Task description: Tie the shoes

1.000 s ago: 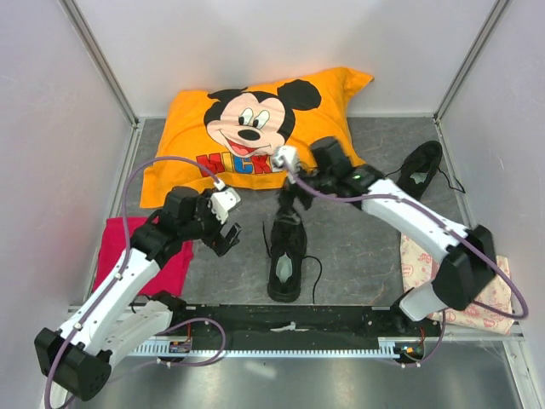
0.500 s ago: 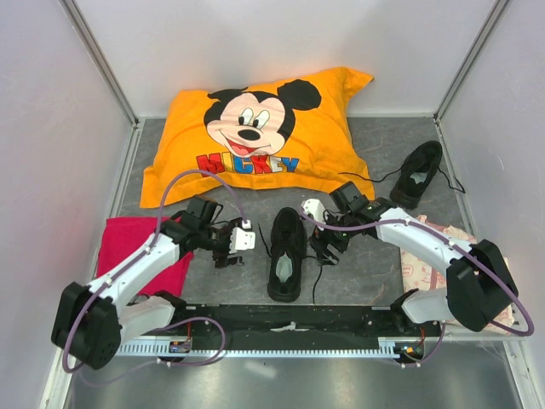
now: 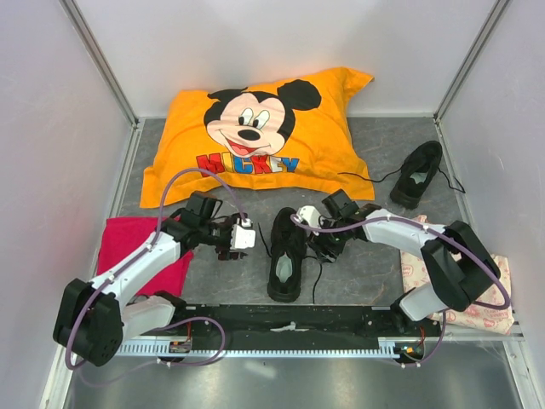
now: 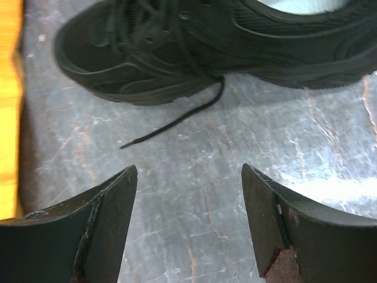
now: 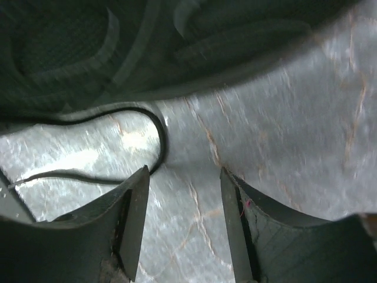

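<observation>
You're working the near shoe (image 3: pixel 288 254), which is lying in the middle of the surface (image 3: pixel 362 273) with its toe pointing away from the arm bases, just in front of the orange pillow (image 3: pixel 255 128). The far shoe (image 3: pixel 417 175) is sitting well apart at the right rear, laces loose, nobody touching it.

Step in hand, as I'm reading it: you're reaching for the two loose laces, one per side, with no grasp made yet.

The left tool (image 3: pixel 243 237) is hovering low just beside the shoe's left flank. In its wrist view the left tool (image 4: pixel 188 177) is standing with jaws apart and nothing between them, only bare surface. The loose lace end (image 4: pixel 168 125) is lying ahead of the fingertips, running back to the shoe.

The right tool (image 3: pixel 317 237) is sitting against the shoe's right side. In its wrist view the right tool (image 5: pixel 184 180) is also showing a gap with nothing in it. A curved lace (image 5: pixel 154 127) is lying just beyond the left finger (image 5: pixel 126 218), hugging the sole.

Next move is calling for this:
- You're needing each tool to move forward until its lace is sitting between the jaws.
- Both laces are thin and flat on the surface, so you're needing fingertips right down on it before pinching.
</observation>
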